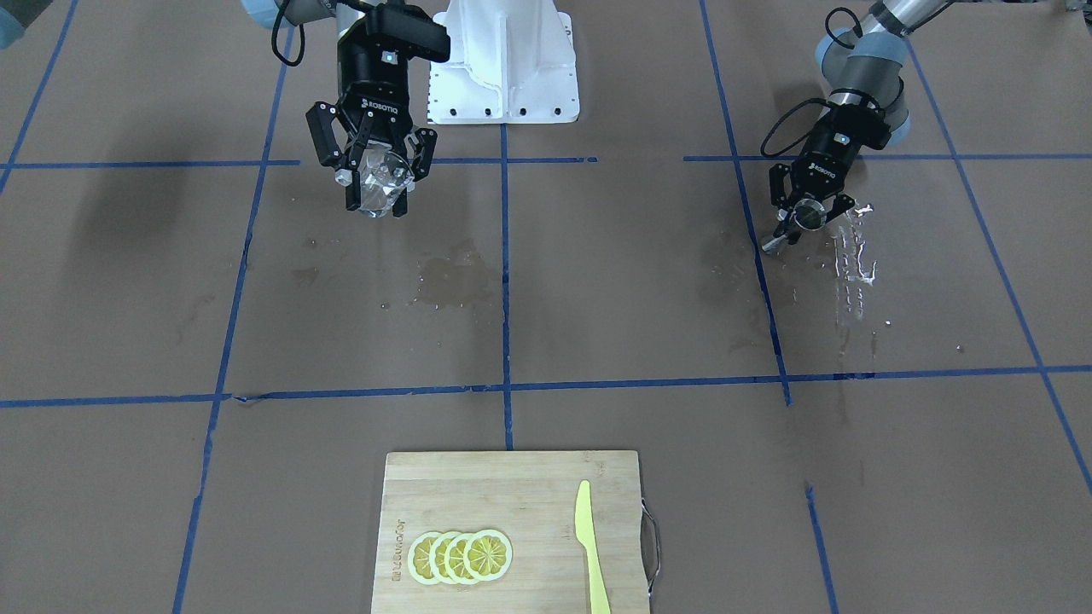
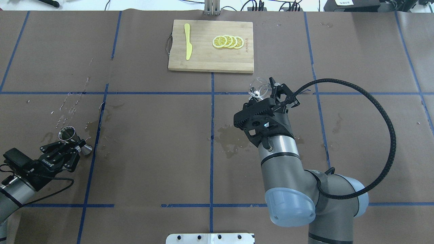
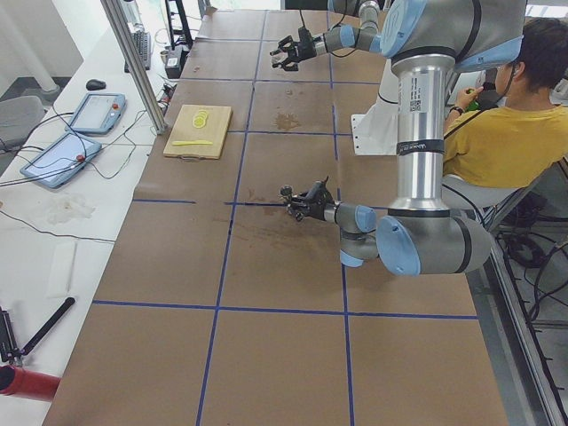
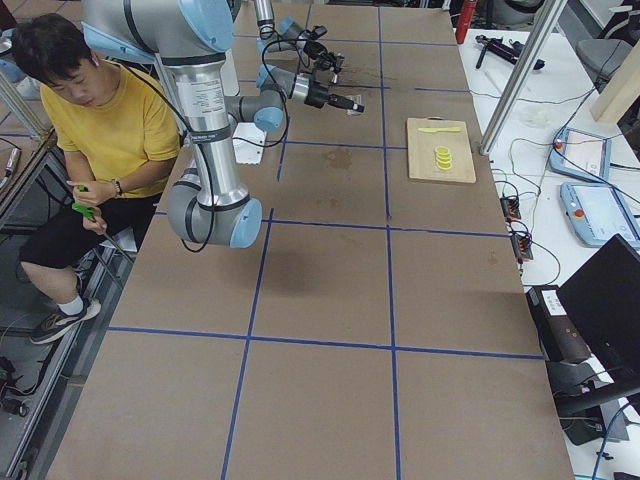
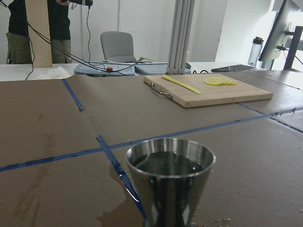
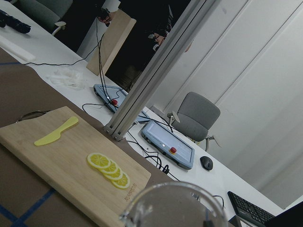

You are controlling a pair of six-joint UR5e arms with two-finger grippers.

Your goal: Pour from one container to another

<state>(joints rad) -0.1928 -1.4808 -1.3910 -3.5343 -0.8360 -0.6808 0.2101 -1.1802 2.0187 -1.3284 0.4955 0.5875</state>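
Observation:
My right gripper [image 1: 376, 203] hangs well above the table, shut on a clear glass [image 1: 380, 181]. From overhead the clear glass [image 2: 257, 88] sticks out beyond the right gripper [image 2: 268, 94], and its rim [image 6: 173, 205] fills the bottom of the right wrist view. My left gripper [image 2: 75, 144] is low at the table's left side, shut on a steel jigger [image 2: 67, 133]. The steel jigger [image 5: 170, 182] stands upright in the left wrist view with dark liquid inside. Opposite the robot, the left gripper [image 1: 806, 223] and the jigger [image 1: 807, 214] are at the right.
A wooden cutting board [image 2: 203, 61] at the far middle carries lemon slices [image 2: 228, 41] and a yellow knife [image 2: 187, 46]. Wet patches [image 2: 228, 139] mark the brown paper, with spilled drops [image 1: 853, 264] beside the jigger. A seated person [image 3: 510, 124] is by the robot.

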